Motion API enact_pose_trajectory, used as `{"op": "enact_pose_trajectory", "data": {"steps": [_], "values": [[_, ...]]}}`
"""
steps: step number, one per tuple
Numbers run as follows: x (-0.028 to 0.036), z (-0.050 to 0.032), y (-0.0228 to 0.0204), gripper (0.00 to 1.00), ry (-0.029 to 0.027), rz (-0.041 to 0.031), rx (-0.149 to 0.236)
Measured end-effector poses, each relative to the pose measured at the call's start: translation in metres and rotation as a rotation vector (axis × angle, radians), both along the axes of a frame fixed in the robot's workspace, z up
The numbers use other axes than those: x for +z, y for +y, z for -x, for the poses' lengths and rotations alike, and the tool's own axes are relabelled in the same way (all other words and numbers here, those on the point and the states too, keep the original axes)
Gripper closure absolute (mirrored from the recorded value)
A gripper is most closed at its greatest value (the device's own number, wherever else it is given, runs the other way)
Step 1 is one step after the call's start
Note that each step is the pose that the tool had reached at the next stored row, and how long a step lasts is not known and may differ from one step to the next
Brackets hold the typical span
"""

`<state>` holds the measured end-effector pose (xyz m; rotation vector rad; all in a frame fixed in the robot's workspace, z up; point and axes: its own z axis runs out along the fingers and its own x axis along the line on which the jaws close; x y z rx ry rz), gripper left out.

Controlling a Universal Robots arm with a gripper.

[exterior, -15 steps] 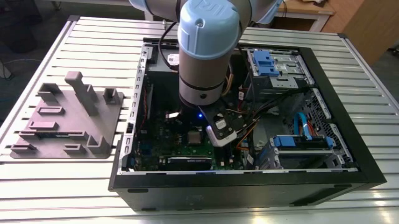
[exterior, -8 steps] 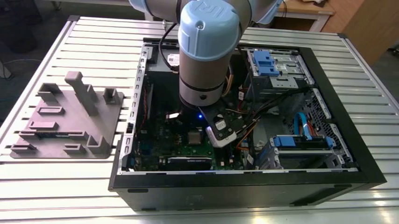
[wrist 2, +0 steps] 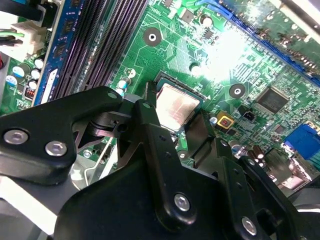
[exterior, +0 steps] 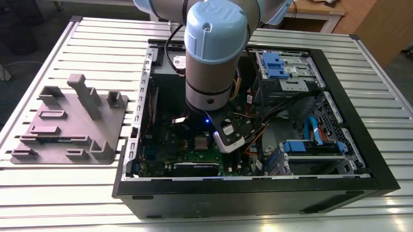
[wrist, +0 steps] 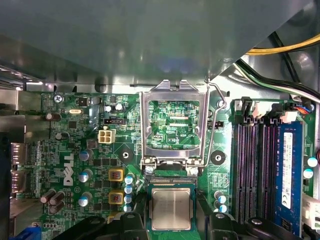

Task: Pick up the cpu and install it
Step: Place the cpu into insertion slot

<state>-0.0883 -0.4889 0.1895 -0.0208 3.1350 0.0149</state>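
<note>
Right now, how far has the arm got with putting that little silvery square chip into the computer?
Almost done, it seems: the small silvery square cpu is held right at its socket on the green motherboard. In hand: the black gripper hangs right over the chip, straddling it. Left: the silver metal socket frame stands swung open beside the chip, not yet closed over it.

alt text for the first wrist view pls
The cpu is held flat right at its socket on a green motherboard, with the black tool close on both sides of it. Beside it the silver socket frame stands flipped open, and dark memory slots run alongside.
</note>
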Motion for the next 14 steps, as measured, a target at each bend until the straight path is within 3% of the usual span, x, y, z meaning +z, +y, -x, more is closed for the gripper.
{"op": "enact_pose_trajectory", "data": {"steps": [14], "values": [[-0.0023, 0.0000, 0.0008, 0.53, -0.0001, 0.0000, -0.001]]}}
